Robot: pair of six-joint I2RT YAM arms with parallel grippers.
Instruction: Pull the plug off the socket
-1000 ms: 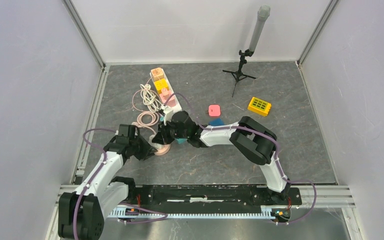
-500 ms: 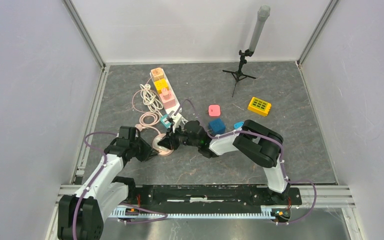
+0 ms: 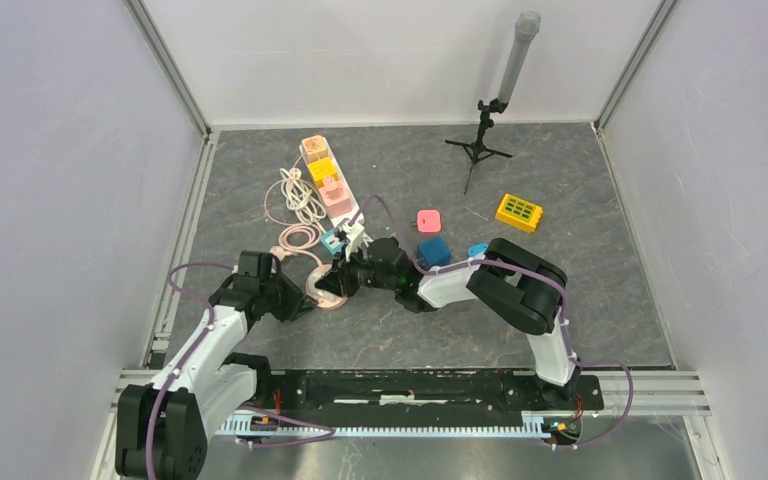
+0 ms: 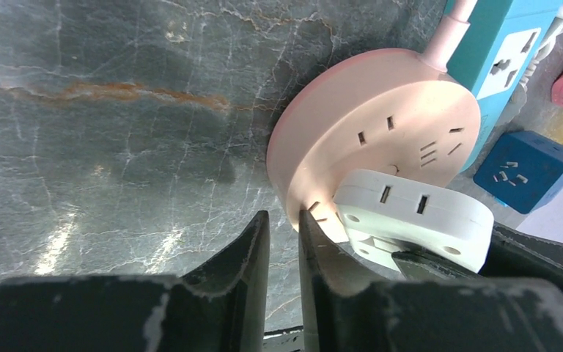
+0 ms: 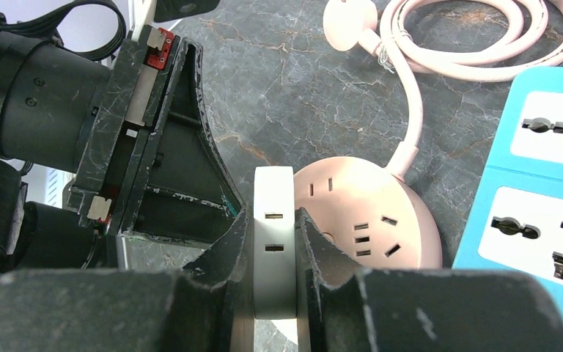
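A round pink socket [image 3: 320, 292] [image 4: 381, 132] [image 5: 370, 220] lies flat on the grey table. A flat white plug [image 4: 410, 213] [image 5: 273, 235] stands on edge at the socket's rim, clamped between the fingers of my right gripper [image 3: 345, 278] [image 5: 273, 213]. Part of the plug's underside shows in the left wrist view, but its pins are hidden. My left gripper [image 3: 295, 300] [image 4: 284, 214] sits low at the socket's left side. Only a thin empty slit shows between its fingers, and one fingertip [image 4: 309, 227] touches the socket's rim.
A teal power strip [image 3: 332, 240] [image 4: 506, 51] [image 5: 542, 183] lies just behind the socket, and the socket's pink cable [image 3: 295, 238] [image 5: 469, 51] coils beside it. A white strip [image 3: 325, 180] carries coloured plugs. A blue cube [image 3: 433, 251], pink block [image 3: 428, 219], yellow block [image 3: 518, 212] and tripod [image 3: 482, 140] stand further right.
My right gripper has shifted slightly to the right at the pink socket and has hardly moved in the last half second. The left arm has barely shifted.
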